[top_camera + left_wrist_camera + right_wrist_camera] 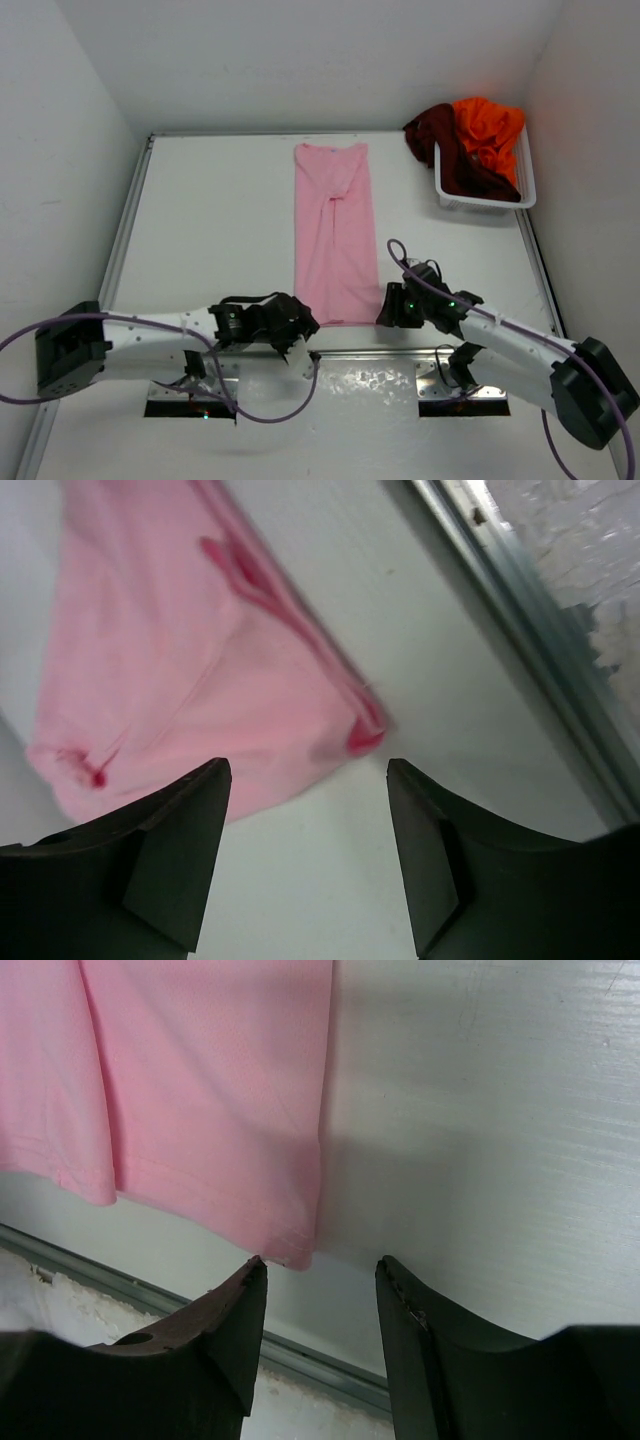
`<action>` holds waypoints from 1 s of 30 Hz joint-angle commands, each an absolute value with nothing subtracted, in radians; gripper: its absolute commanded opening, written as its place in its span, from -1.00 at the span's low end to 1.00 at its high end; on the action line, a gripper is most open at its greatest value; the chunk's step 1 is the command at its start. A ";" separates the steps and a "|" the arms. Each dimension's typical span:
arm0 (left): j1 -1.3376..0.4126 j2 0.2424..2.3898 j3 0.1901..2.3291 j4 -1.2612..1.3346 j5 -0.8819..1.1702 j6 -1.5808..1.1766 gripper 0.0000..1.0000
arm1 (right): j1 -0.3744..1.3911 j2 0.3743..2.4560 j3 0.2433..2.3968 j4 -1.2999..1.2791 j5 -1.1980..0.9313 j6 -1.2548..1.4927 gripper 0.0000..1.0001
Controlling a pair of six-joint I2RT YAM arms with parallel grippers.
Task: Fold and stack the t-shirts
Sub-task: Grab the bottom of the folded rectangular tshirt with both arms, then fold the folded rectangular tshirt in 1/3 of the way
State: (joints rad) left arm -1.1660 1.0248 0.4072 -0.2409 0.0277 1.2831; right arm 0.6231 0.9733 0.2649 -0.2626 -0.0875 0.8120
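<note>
The light pink t-shirt (pixel 335 230) lies flat in the middle of the table, folded lengthwise into a long narrow strip. The dark maroon t-shirt (pixel 455 160) and the bright orange t-shirt (pixel 490 130) are bunched in the basket at the back right. My left gripper (pixel 300 335) sits by the strip's near left corner. In the left wrist view it (pixel 308 775) is open over bare table, with the pink cloth (pixel 180 680) just beyond its fingers. My right gripper (pixel 385 305) is by the near right corner. It (pixel 320 1265) is open too, and the pink hem corner (pixel 290 1245) lies just off its left fingertip.
The white lattice basket (pixel 480 206) stands at the back right against the wall. A metal rail (pixel 360 352) runs along the table's near edge just behind both grippers. White walls close in the left, back and right sides.
</note>
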 commanded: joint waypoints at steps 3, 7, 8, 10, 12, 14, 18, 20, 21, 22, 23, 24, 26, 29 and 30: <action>-1.161 1.173 0.443 -0.134 0.104 1.313 0.20 | 0.618 0.962 0.247 -0.273 -0.089 0.818 -0.07; -1.161 1.244 0.440 -0.136 0.072 1.336 0.14 | 0.618 1.006 0.250 -0.210 -0.129 0.833 -0.09; -1.160 1.243 0.434 -0.137 0.090 1.339 0.14 | 0.618 1.028 0.242 -0.189 -0.136 0.841 -0.10; -1.160 1.238 0.428 -0.124 0.109 1.336 0.12 | 0.618 1.051 0.239 -0.131 -0.144 0.854 -0.18; -1.161 1.243 0.428 -0.107 0.124 1.328 -0.05 | 0.618 1.095 0.248 -0.103 -0.152 0.857 -0.36; -1.160 1.252 0.439 -0.083 0.117 1.319 -0.34 | 0.618 1.118 0.258 -0.094 -0.170 0.857 -0.53; -1.161 1.262 0.462 -0.071 0.107 1.281 -0.97 | 0.618 1.109 0.265 -0.110 -0.173 0.854 -0.95; -1.154 1.264 0.485 -0.063 0.098 1.220 -1.00 | 0.618 1.071 0.294 -0.141 -0.154 0.847 -1.00; -1.146 1.262 0.501 -0.069 0.098 1.197 -1.00 | 0.618 1.057 0.308 -0.165 -0.137 0.839 -1.00; -1.135 1.261 0.546 -0.098 0.103 1.143 -1.00 | 0.617 1.037 0.327 -0.178 -0.129 0.835 -1.00; -1.102 1.261 0.570 -0.121 0.126 1.122 -1.00 | 0.614 1.032 0.371 -0.190 -0.121 0.830 -1.00; -1.083 1.261 0.599 -0.141 0.139 1.086 -1.00 | 0.609 1.032 0.397 -0.213 -0.117 0.816 -1.00; -1.005 1.261 0.676 -0.184 0.176 1.057 -1.00 | 0.578 1.049 0.478 -0.227 -0.121 0.798 -1.00; -0.907 1.281 0.779 -0.231 0.196 1.020 -1.00 | 0.522 1.115 0.602 -0.248 -0.143 0.746 -1.00; -0.888 1.298 0.829 -0.256 0.199 1.013 -1.00 | 0.491 1.141 0.635 -0.259 -0.146 0.732 -1.00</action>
